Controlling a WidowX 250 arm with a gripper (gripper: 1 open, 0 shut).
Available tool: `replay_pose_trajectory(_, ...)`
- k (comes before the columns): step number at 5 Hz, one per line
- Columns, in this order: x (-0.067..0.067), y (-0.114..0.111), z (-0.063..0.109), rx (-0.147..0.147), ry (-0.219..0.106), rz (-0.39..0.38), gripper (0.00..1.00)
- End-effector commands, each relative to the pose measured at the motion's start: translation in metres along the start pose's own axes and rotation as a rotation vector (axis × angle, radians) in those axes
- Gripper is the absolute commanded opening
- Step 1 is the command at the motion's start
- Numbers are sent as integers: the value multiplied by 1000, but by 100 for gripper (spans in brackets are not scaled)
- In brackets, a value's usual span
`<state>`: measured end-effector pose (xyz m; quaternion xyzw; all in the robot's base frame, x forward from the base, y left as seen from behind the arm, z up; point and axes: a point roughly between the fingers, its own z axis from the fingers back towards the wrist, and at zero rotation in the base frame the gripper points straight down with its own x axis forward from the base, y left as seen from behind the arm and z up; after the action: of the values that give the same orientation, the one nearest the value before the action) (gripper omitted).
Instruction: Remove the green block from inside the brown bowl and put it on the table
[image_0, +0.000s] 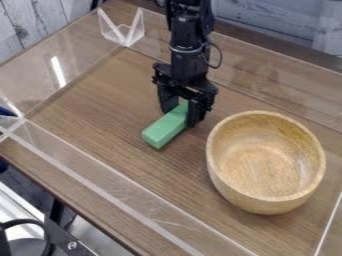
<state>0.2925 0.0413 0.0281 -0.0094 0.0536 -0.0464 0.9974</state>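
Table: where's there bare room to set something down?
The broadest bare patch of the table lies between the green block and the clear wall along the left of the picture. More bare wood runs below the block, left of the brown bowl. It's crowded between block and bowl, and around the end effector.

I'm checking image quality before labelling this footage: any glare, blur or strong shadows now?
Camera view: overall soft and low in detail; pale reflections streak the clear edging; the bowl is shaded along one side of its interior; the green block keeps a readable outline.
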Motion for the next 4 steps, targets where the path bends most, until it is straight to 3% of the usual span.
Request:
replay_pose_trajectory(1,4,2,28,18,-76,11,100)
replay_pose_trajectory(4,-5,-8,73,22,-148,19,100)
